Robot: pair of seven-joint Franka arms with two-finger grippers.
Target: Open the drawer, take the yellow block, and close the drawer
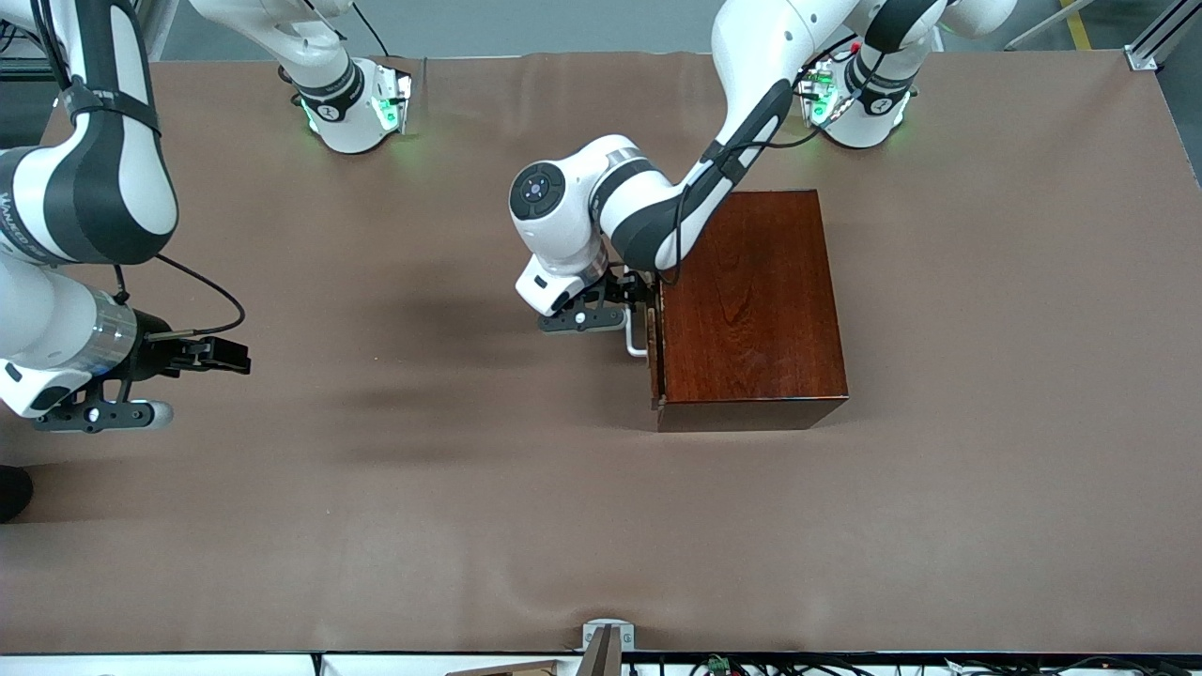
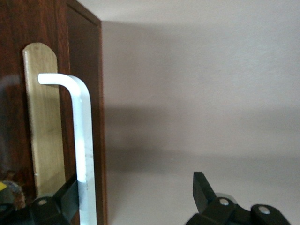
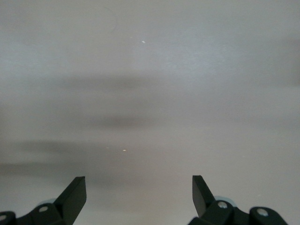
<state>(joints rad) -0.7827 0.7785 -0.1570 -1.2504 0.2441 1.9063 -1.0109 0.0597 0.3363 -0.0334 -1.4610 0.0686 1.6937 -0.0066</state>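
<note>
**Left claw lining up on the drawer handle**

The left arm is reaching down from its base to the front of the glossy mahogany-coloured wooden box [image 1: 756, 305], and its left claw [image 1: 631, 299] is sitting right at the white U-shaped bar handle [image 1: 636, 340] of the dark reddish-brown drawer front [image 2: 14, 93]. The left wrist view is showing why it is placed this way: one dark finger [image 2: 65, 199] is lying against the bar near its lower run, while the other finger is standing well apart on the open side — so the claw is spread wide around the handle and not yet clamping it. The approach is from above, which I judge is setting up a straight pull along the drawer's sliding line.

The drawer looks closed or barely cracked; its front is sitting almost flush with the box. The yellow block is showing only as a bit of yellow at the lower left edge of the left wrist view, so it is presumably lying inside.

The right arm is waiting at its end of the brown cloth-covered counter [image 1: 376, 526], its right claw [image 1: 230, 355] hovering over bare cloth with fingers wide apart and holding nothing.

Nothing is standing in the drawer's path — the counter in front of the handle is bare apart from the left arm's own wrist, which will need to back away as it pulls.
</note>
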